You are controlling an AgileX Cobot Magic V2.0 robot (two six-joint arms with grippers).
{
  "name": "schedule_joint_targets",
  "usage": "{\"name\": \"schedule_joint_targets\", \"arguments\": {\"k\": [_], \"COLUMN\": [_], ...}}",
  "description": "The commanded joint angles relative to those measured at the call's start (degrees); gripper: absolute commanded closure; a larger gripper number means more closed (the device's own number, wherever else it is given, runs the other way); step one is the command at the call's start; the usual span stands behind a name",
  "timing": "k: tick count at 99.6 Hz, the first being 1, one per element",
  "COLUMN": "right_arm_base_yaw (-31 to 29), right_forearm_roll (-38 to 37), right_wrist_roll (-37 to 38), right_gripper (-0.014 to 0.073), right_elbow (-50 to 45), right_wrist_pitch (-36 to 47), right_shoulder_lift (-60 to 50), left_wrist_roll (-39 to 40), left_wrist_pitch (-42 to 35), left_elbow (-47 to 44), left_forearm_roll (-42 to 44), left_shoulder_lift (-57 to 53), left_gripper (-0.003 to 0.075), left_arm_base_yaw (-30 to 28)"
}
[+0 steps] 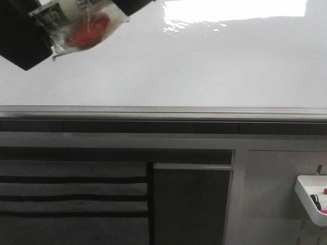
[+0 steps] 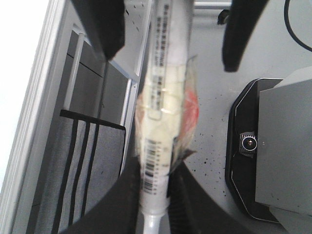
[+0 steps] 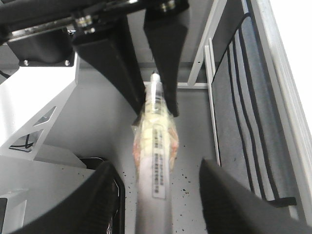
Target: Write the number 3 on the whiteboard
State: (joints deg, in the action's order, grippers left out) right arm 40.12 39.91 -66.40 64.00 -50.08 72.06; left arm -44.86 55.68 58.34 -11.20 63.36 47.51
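The whiteboard (image 1: 204, 66) fills the upper front view, glossy with glare and a grey metal edge. It also shows in the left wrist view (image 2: 19, 53) and the right wrist view (image 3: 297, 39). No number 3 shows on it. A white marker (image 2: 161, 97), wrapped in clear plastic with a red patch, hangs at the top left of the front view (image 1: 79, 25). My left gripper (image 2: 155, 180) is shut on one end of the marker. My right gripper (image 3: 158, 195) is open, its fingers wide on either side of the marker's other end (image 3: 155, 161) without touching it.
A small white tray (image 1: 312, 199) with markers hangs at the lower right, below the board. A grey panel with black stripes (image 1: 71, 194) and a dark panel (image 1: 191, 204) lie under the board's edge. A black camera unit (image 2: 249, 142) sits on the speckled grey floor.
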Motion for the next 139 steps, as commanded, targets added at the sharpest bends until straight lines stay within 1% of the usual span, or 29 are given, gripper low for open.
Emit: {"name": "schedule_joint_targets", "arguments": {"k": [1,33,53,54,108,113,120,125,127,132,139], "right_arm_base_yaw": [0.1,0.1,0.1,0.1,0.1,0.1,0.1,0.1,0.1,0.1,0.1], "right_forearm_roll": [1.9,1.9,1.9,2.0,2.4,2.4,2.4,2.4,2.4,2.4,1.4], "right_wrist_roll": [-0.8,-0.8,-0.8,-0.8,-0.8,-0.8,-0.8,-0.8,-0.8,-0.8,-0.8], "right_gripper": [0.0267,0.0267,0.0271,0.0291,0.0575,0.0592,0.0601,0.0601,0.0601,0.0600,0.0600], "right_elbow": [1.8,1.8,1.8,1.8,1.8,1.8,1.8,1.8,1.8,1.8,1.9], "right_wrist_pitch": [1.8,1.8,2.0,1.9,2.8,2.8,2.8,2.8,2.8,2.8,3.0], "right_shoulder_lift": [-1.2,-1.2,-1.1,-1.0,-0.7,-0.7,-0.7,-0.7,-0.7,-0.7,-0.8], "left_wrist_roll": [-0.2,-0.2,-0.2,-0.2,-0.2,-0.2,-0.2,-0.2,-0.2,-0.2,-0.2], "left_wrist_pitch": [-2.5,-4.6,-4.6,-4.6,-4.9,-4.9,-5.1,-5.3,-5.3,-5.9,-6.0], "left_elbow": [2.1,2.1,2.1,2.1,2.1,2.1,2.1,2.1,2.1,2.2,2.8], "left_forearm_roll": [-0.8,-0.8,-0.8,-0.8,-0.8,-0.8,-0.8,-0.8,-0.8,-0.7,-0.7], "left_shoulder_lift": [-1.3,-1.3,-1.3,-1.3,-1.3,-1.3,-1.3,-1.3,-1.3,-1.4,-1.7], "left_gripper": [0.0739,0.0739,0.0739,0.0739,0.0734,0.0709,0.0623,0.0523,0.0495,0.0388,0.0292], "left_arm_base_yaw": [0.4,0.4,0.4,0.4,0.4,0.4,0.4,0.4,0.4,0.4,0.2]}}
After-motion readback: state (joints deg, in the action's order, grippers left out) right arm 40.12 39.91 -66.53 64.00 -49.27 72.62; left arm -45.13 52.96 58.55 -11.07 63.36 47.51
